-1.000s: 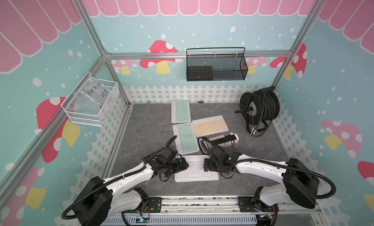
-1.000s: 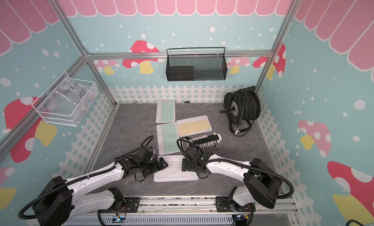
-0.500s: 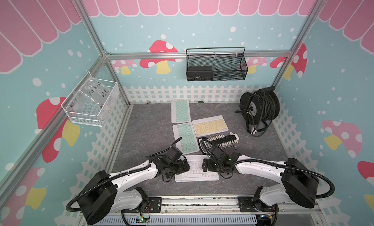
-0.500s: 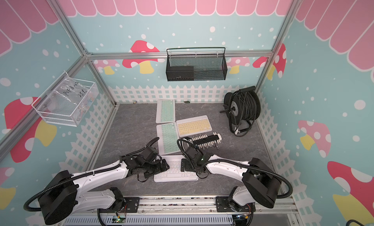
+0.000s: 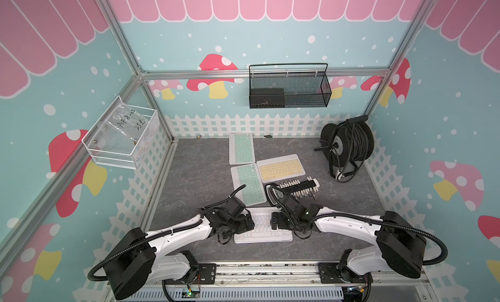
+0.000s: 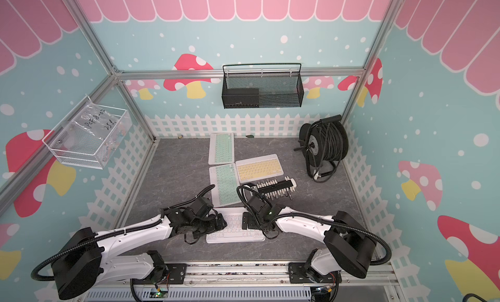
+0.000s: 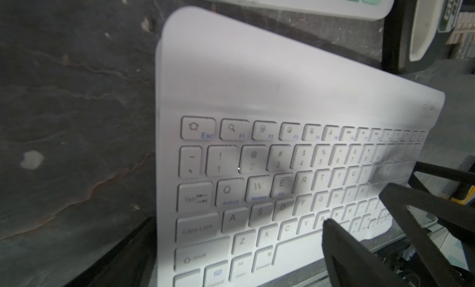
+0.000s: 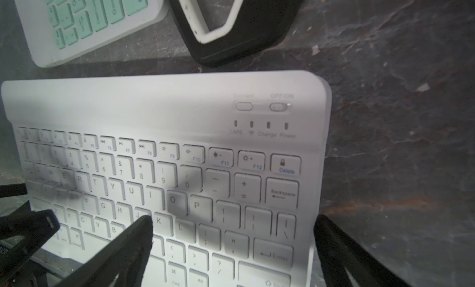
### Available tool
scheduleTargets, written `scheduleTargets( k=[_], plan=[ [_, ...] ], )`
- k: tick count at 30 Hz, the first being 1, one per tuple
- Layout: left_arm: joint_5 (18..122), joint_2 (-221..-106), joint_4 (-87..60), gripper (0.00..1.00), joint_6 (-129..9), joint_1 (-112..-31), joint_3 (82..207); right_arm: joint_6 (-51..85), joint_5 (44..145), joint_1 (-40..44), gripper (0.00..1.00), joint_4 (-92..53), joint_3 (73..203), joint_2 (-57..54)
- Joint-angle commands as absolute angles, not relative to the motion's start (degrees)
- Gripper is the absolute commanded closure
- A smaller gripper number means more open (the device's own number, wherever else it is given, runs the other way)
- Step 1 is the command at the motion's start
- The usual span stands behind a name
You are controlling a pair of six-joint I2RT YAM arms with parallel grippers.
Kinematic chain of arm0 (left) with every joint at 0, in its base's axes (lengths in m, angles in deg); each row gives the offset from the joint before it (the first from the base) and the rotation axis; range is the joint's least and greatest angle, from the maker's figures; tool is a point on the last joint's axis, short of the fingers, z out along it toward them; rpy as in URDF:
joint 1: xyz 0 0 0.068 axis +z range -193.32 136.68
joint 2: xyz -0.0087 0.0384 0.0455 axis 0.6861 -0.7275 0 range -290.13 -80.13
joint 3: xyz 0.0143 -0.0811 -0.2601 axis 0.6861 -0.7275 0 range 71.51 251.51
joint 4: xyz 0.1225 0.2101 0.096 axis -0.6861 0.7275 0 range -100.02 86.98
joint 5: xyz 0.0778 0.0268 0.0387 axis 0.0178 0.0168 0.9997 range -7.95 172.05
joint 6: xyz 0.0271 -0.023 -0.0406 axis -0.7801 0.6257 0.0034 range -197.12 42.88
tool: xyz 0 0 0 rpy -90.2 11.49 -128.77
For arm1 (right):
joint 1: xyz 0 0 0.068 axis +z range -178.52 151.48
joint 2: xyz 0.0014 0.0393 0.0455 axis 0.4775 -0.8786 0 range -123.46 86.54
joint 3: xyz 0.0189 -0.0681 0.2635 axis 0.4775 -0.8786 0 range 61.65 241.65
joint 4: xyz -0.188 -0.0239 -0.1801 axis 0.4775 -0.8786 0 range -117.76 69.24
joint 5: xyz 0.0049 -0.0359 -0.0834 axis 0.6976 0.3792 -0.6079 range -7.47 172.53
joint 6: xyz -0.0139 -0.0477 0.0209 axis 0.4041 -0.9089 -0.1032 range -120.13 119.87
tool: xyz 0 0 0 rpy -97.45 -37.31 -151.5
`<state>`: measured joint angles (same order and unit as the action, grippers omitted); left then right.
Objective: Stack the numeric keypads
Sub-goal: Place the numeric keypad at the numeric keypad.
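Both grippers have edged inward over the ends of the white keypad (image 5: 263,229) since a second ago, and the left arm's elbow has slid a little toward the middle. That left arm (image 5: 173,237) lies low and stretched from the front rail, angled inward with its wrist bent down. The left gripper (image 5: 246,225) is spread wide and holds nothing: one finger (image 7: 133,247) is past the keypad's left short edge over the mat (image 5: 197,179), the other above the keys. The white keypad lies on the mat at the front centre, long side across. The right gripper (image 5: 276,221) is likewise wide and empty, one finger (image 8: 128,247) over the keys and one beyond the right short edge. The right arm (image 5: 349,227) mirrors the left, low and reaching inward. Behind lie the near mint keypad (image 5: 249,184), the far mint keypad (image 5: 241,147) and the yellow keypad (image 5: 280,168), none stacked, with the peg holder (image 5: 299,186) just beside.
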<state>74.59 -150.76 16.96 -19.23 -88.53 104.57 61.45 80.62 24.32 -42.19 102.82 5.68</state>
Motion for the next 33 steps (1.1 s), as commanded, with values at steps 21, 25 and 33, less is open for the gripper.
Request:
scheduleTargets(
  k=[21, 25, 33],
  plan=[
    [77.09, -151.9, 17.97, 0.0, -16.53, -89.47, 107.93, 59.16, 80.63, 22.45, 0.0, -41.41, 101.19, 5.57],
    [78.6, -151.13, 20.04, 0.0, -16.33, -89.46, 108.41, 58.7, 80.88, 22.41, 0.0, -40.73, 101.81, 4.96],
    [84.81, -147.47, 29.3, 0.0, -19.56, -88.15, 112.84, 59.36, 75.93, 21.81, 0.0, -44.23, 104.46, 7.94]
  ],
)
